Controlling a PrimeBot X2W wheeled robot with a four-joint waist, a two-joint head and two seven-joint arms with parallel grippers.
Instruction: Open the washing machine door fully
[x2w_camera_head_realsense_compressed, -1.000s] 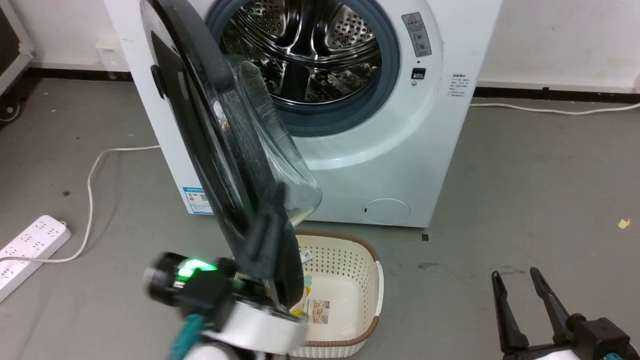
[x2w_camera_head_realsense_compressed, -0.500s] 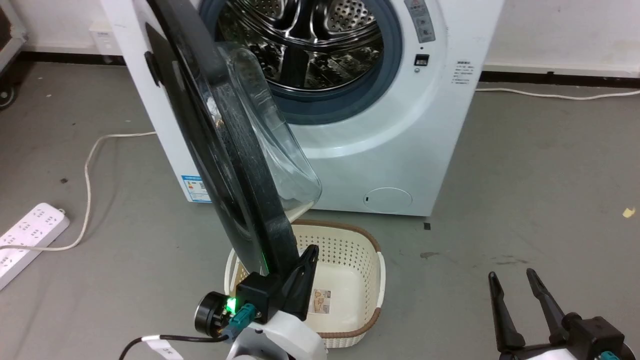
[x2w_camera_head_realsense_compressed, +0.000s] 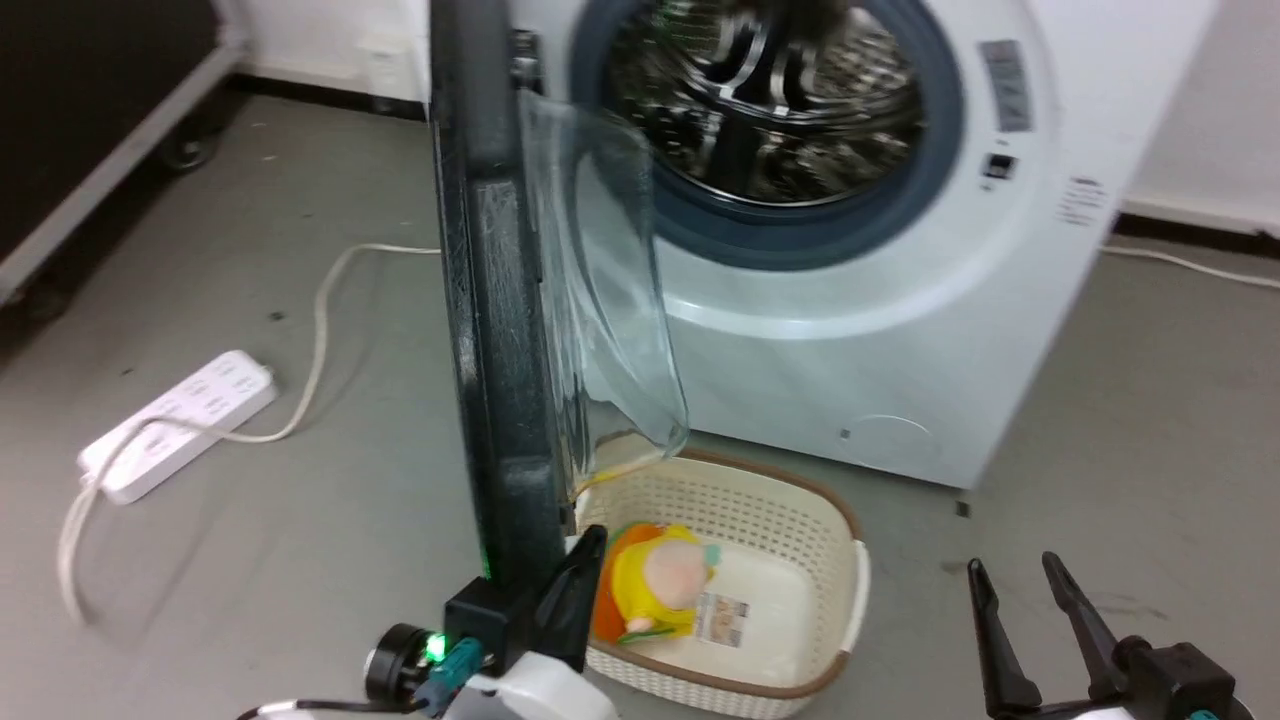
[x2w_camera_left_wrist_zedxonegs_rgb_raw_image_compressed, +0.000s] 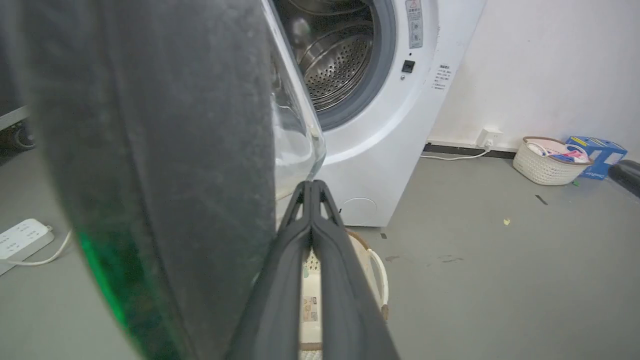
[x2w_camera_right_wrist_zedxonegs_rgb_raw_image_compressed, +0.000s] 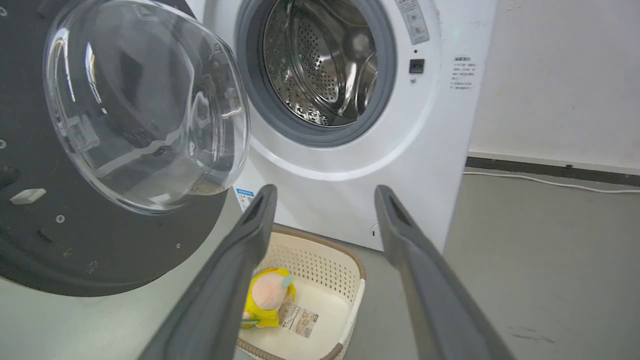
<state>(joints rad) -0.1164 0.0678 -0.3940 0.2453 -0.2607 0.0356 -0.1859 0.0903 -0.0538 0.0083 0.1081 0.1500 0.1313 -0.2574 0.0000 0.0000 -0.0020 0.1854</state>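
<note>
A: Starting with the washing machine door (x2w_camera_head_realsense_compressed: 495, 300). How does it look?

B: Stands out from the washing machine (x2w_camera_head_realsense_compressed: 900, 330), roughly square to its front. Reads edge-on from the head as a tall black slab. Carries a bulging clear glass bowl (x2w_camera_head_realsense_compressed: 610, 300) on the side facing the drum (x2w_camera_head_realsense_compressed: 770, 110). From the right wrist, shows a matt black inner face dotted with small screws. Overlaps, at its lower end, the left rim of a cream laundry basket (x2w_camera_head_realsense_compressed: 740, 505) on the floor (x2w_camera_head_realsense_compressed: 1150, 450).

A: And around the opening?

B: Uncovered, with a grey rubber ring (x2w_camera_head_realsense_compressed: 800, 240) and perforated steel behind it.

A: Next, the left hand (x2w_camera_head_realsense_compressed: 592, 545)?

B: Sits low, just beside the door's bottom rim on the glass side. Pinched fully together, fingers flat against each other, gripping nothing. Lies right along that rim. Hard to tell whether there is real contact. Throws a green glow onto the black edge nearby.

A: And the right hand (x2w_camera_head_realsense_compressed: 1012, 572)?

B: Spread wide, with nothing between the fingers. Hangs low at the right above bare floor, well apart from both door and machine.

A: Any writing to read?

B: Plenty printed, none legible. A blue sticker (x2w_camera_right_wrist_zedxonegs_rgb_raw_image_compressed: 244, 196) low on the front at the left corner. A grey label (x2w_camera_right_wrist_zedxonegs_rgb_raw_image_compressed: 412, 20) beside the opening. A block of small dark text (x2w_camera_right_wrist_zedxonegs_rgb_raw_image_compressed: 462, 72) further right. Also a printed tag (x2w_camera_right_wrist_zedxonegs_rgb_raw_image_compressed: 297, 317) lying next to a yellow plush toy (x2w_camera_right_wrist_zedxonegs_rgb_raw_image_compressed: 267, 300) inside the basket. All too small to make out.
</note>
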